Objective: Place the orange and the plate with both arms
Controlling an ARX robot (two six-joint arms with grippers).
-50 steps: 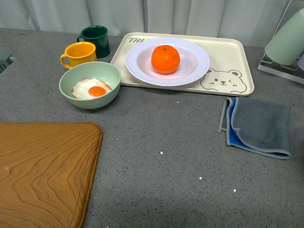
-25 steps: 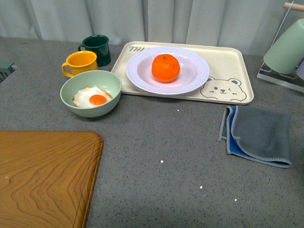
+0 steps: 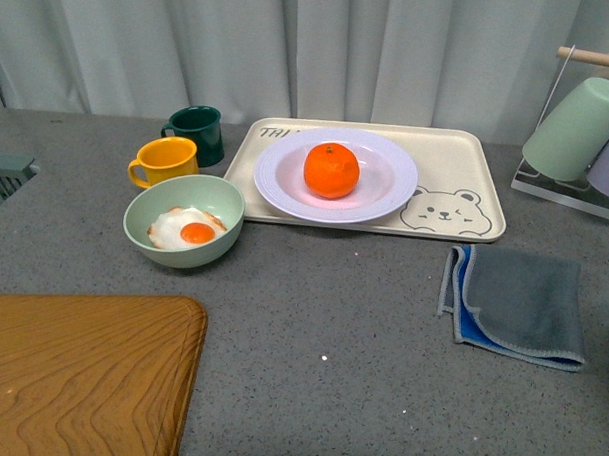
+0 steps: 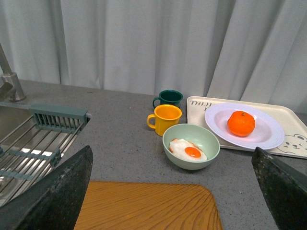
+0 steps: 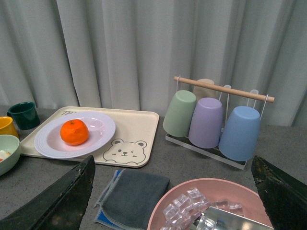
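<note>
Orange [image 3: 332,170]: on plate [image 3: 383,193], on tray [image 3: 452,163], far centre. Left gripper [image 4: 168,191], right gripper [image 5: 172,191]: fingers apart, empty.

orange [image 3: 332,171] on plate [image 3: 383,190] on tray [image 3: 462,162], bowl [image 3: 184,227] left, cloth [image 3: 517,303] front-right

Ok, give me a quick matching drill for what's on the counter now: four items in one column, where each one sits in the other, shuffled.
Items:
1. orange
2. plate
3. fried egg
4. grey cloth

Places:
A. in the pale green bowl
B. flat on the counter, near side of the tray
C. on the bear tray
D. in the middle of the white plate

Pairs: 1-D, 2-C, 3-A, 4-B
</note>
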